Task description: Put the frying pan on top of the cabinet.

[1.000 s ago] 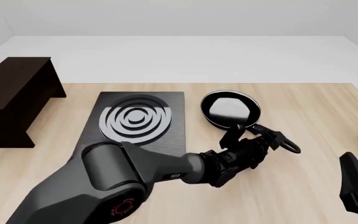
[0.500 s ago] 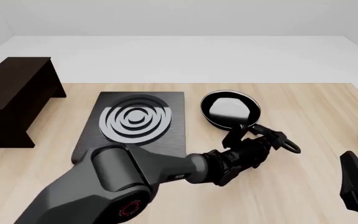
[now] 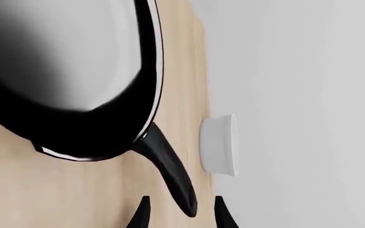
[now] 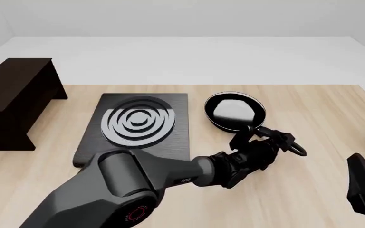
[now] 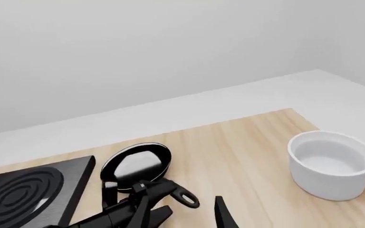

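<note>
Front view: left claw point(image 4: 254, 137) straddles frying pan point(image 4: 235, 112) handle

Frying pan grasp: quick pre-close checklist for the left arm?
1. Left gripper open: ok.
2. Frying pan handle sits between the fingers: ok in the left wrist view.
3. Fingers touching the handle: cannot tell.
4. Pan flat on the table, beside the stove plate: ok.
5. Cabinet top free of objects: ok.
6. Right gripper and white bowl clear of the pan: ok.
</note>
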`<state>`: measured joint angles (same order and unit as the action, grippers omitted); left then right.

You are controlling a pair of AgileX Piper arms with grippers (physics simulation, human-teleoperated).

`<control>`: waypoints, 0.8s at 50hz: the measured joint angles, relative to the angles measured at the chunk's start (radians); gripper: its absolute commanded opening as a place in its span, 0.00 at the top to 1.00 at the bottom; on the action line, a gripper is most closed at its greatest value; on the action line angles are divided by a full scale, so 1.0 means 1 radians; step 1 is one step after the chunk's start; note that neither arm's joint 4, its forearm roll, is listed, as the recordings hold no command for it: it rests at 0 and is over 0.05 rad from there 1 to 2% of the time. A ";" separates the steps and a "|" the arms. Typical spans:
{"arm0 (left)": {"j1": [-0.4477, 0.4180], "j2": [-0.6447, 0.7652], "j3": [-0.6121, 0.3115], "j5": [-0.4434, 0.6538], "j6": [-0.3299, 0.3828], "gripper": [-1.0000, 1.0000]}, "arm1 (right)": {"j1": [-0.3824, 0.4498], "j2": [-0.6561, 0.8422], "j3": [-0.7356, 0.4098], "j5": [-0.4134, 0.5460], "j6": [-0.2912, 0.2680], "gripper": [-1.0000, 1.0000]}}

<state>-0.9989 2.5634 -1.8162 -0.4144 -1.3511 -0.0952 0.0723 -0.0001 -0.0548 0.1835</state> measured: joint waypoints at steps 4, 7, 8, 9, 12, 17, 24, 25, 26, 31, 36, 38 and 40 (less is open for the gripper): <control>0.000 0.003 -0.006 0.002 -0.001 0.00 | -0.001 0.004 0.000 -0.003 0.001 0.00; 0.000 0.006 -0.012 0.003 -0.001 0.00 | -0.002 0.007 0.000 -0.007 0.002 0.00; 0.000 0.007 -0.014 0.004 -0.001 0.00 | -0.002 0.008 0.000 -0.008 0.003 0.00; -0.001 0.008 -0.015 0.004 -0.001 0.00 | -0.002 0.009 0.000 -0.009 0.003 0.00; -0.001 0.010 -0.019 0.005 0.000 0.00 | -0.002 0.013 0.000 -0.011 0.004 0.00; -0.001 0.013 -0.026 0.007 0.001 0.00 | -0.003 0.016 0.000 -0.015 0.004 0.00; -0.001 0.022 -0.043 0.014 -0.001 0.00 | -0.004 0.022 -0.001 -0.019 0.006 0.00; -0.001 0.023 -0.046 0.015 -0.002 0.00 | -0.004 0.023 -0.001 -0.020 0.006 0.00; -0.001 0.024 -0.048 0.016 -0.003 0.00 | -0.005 0.024 -0.001 -0.020 0.007 0.00; -0.001 0.031 -0.063 0.023 -0.005 0.00 | -0.005 0.027 -0.001 -0.023 0.009 0.00; -0.001 0.039 -0.080 0.030 -0.011 0.00 | -0.006 0.031 -0.001 -0.027 0.010 0.00; -0.001 0.042 -0.085 0.032 -0.013 0.00 | -0.006 0.032 -0.001 -0.028 0.011 0.00; -0.001 0.045 -0.092 0.035 -0.015 0.00 | -0.006 0.034 -0.001 -0.029 0.012 0.00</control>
<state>-0.9999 2.6081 -1.9080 -0.3796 -1.3663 -0.1015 0.1064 -0.0010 -0.0842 0.1951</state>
